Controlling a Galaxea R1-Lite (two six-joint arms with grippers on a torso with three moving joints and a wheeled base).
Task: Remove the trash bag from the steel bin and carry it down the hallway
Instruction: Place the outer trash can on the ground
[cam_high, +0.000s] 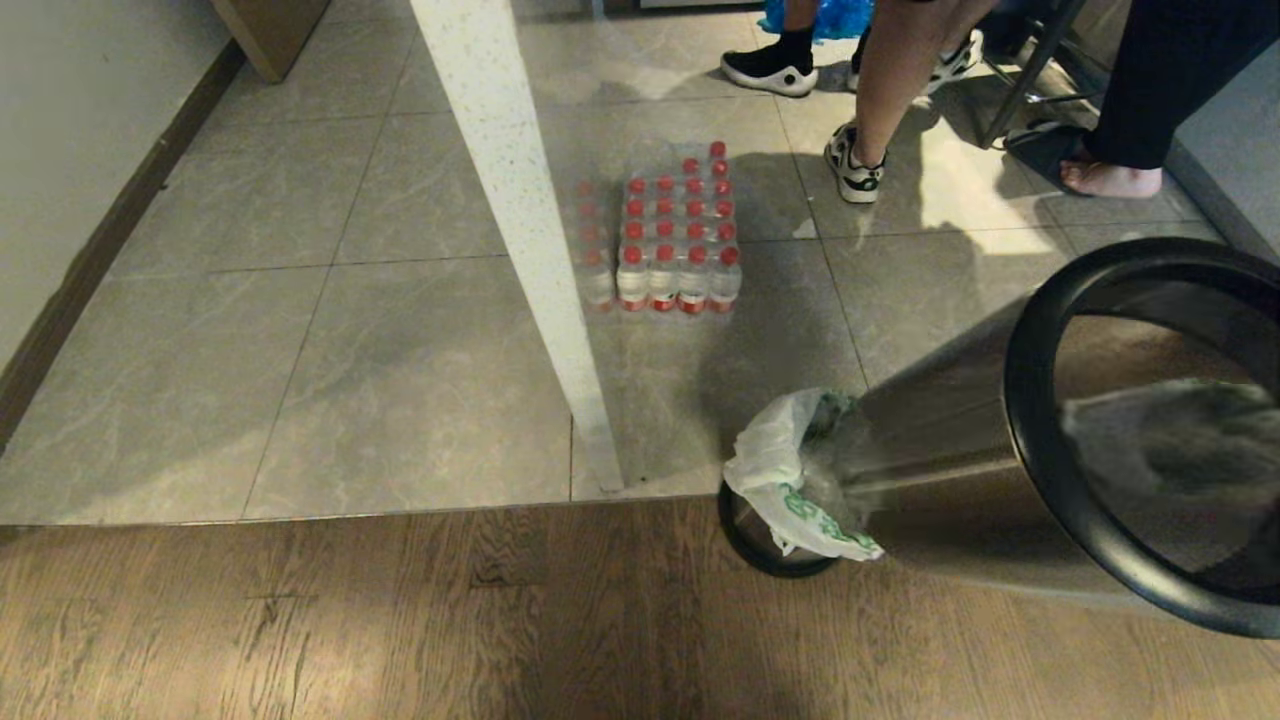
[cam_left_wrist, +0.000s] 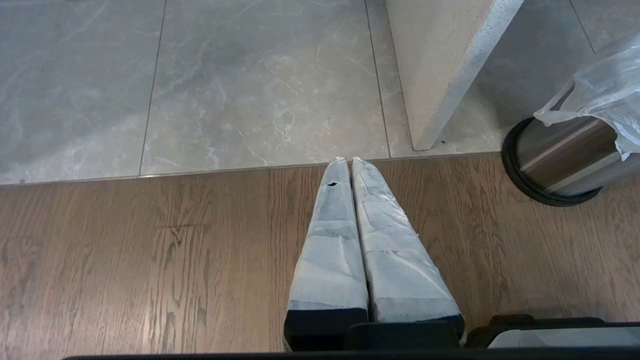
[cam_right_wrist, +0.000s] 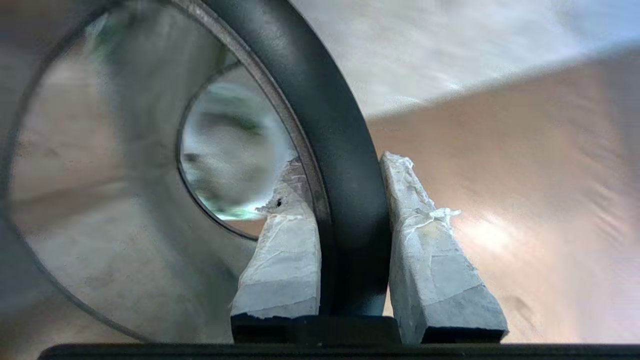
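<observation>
The steel bin (cam_high: 950, 470) is tipped up at a slant, its glossy black rim ring (cam_high: 1040, 470) raised towards me and its lower end by the floor. The trash bag (cam_high: 790, 470), thin white plastic with green printing, bunches around that lower end. It also shows in the left wrist view as the bag (cam_left_wrist: 600, 90) over the bin (cam_left_wrist: 565, 160). My right gripper (cam_right_wrist: 345, 162) is shut on the black rim (cam_right_wrist: 345, 200), one finger inside the bin and one outside. My left gripper (cam_left_wrist: 347, 160) is shut on nothing and hangs over the wooden floor.
A white speckled post (cam_high: 520, 230) stands just left of the bin. A shrink-wrapped pack of red-capped water bottles (cam_high: 670, 240) sits on the grey tiles behind it. People's legs (cam_high: 880, 100) and a blue bag (cam_high: 820, 15) are at the back right. A wall with dark baseboard (cam_high: 90, 250) runs along the left.
</observation>
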